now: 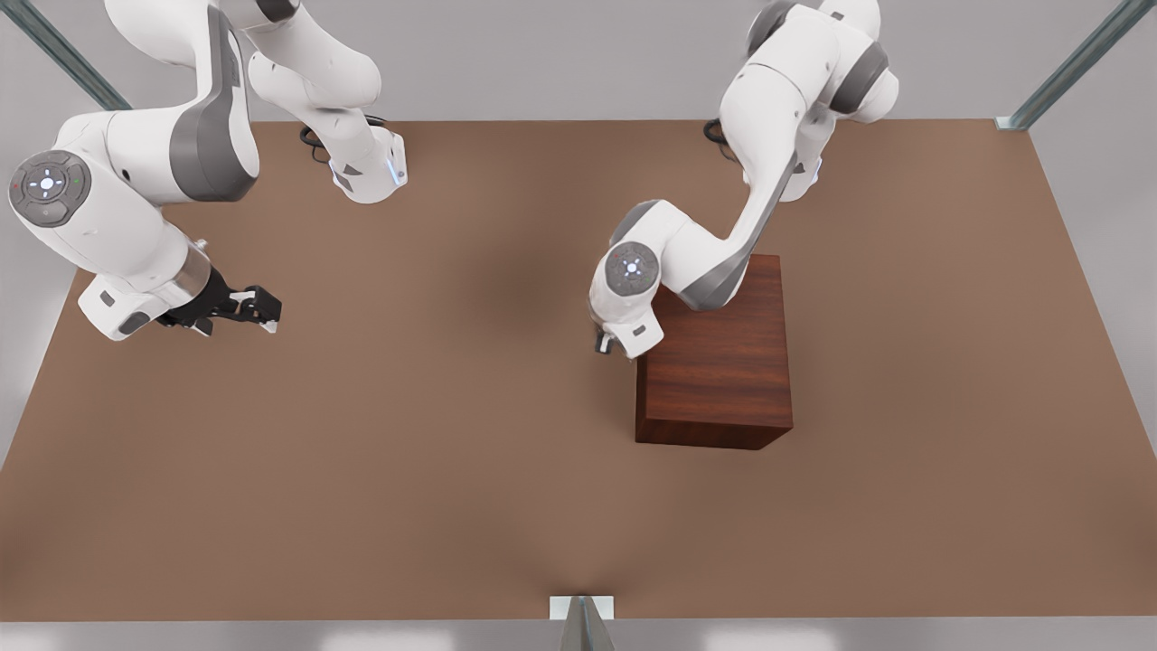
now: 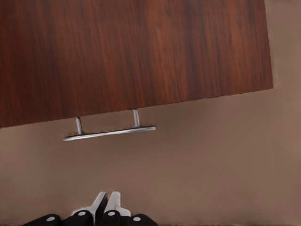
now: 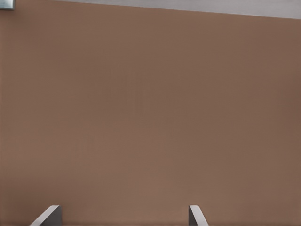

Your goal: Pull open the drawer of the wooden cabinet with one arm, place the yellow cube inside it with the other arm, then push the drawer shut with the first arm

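Our left gripper [image 2: 104, 207], fingers pressed together, sits just off the cabinet [image 1: 719, 362] at the table's middle; the handle [image 2: 109, 133] lies straight ahead, its bar crosswise to our approach. Our right gripper [image 1: 258, 312] waits spread open near the table's edge.

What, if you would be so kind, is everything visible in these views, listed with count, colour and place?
wooden cabinet: one, dark reddish-brown, on the table toward the front view's right.
bar handle: one, silver, on the cabinet's side face, drawer closed.
table: one, brown, under everything.
frame struts: grey metal, at the table's corners.
left gripper: one, black with pale fingertips together, beside the cabinet, short of the handle.
right gripper: one, fingers apart, over bare table at the front view's left, waiting.
arms: two, white with grey joints, based at the table's far edge.
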Controlling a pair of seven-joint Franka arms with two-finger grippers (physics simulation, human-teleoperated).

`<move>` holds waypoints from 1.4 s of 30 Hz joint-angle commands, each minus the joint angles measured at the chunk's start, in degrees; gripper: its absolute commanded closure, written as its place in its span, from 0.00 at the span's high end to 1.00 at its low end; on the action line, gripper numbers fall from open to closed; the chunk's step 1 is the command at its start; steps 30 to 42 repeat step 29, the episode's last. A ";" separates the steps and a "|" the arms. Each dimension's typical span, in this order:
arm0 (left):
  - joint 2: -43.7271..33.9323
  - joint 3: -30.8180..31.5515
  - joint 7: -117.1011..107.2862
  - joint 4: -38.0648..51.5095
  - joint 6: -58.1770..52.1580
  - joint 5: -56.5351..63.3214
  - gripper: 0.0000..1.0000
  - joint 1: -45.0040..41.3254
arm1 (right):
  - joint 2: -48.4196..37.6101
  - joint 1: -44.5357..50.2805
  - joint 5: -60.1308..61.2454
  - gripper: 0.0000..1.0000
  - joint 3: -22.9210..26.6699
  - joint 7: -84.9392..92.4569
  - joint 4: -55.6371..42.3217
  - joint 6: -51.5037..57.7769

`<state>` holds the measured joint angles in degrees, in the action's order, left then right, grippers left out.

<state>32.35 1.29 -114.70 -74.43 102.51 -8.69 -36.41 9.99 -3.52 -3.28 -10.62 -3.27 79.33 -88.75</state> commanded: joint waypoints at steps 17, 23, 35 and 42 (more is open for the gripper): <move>-20.66 -1.29 115.75 1.31 -19.01 7.99 1.00 28.41 | 1.79 0.62 -0.50 1.00 -0.28 1.86 -2.42 -0.11; -19.60 -1.29 119.62 1.30 -19.01 7.99 1.00 29.38 | 2.67 1.05 -0.06 1.00 -2.21 0.63 -5.06 0.42; -19.43 -1.29 119.71 1.13 -19.01 7.99 1.00 29.38 | 2.49 1.05 -0.06 1.00 -3.00 0.55 -4.97 0.42; -19.43 -1.29 119.71 1.13 -19.01 7.99 1.00 29.38 | 2.49 1.05 -0.06 1.00 -3.00 0.55 -4.97 0.42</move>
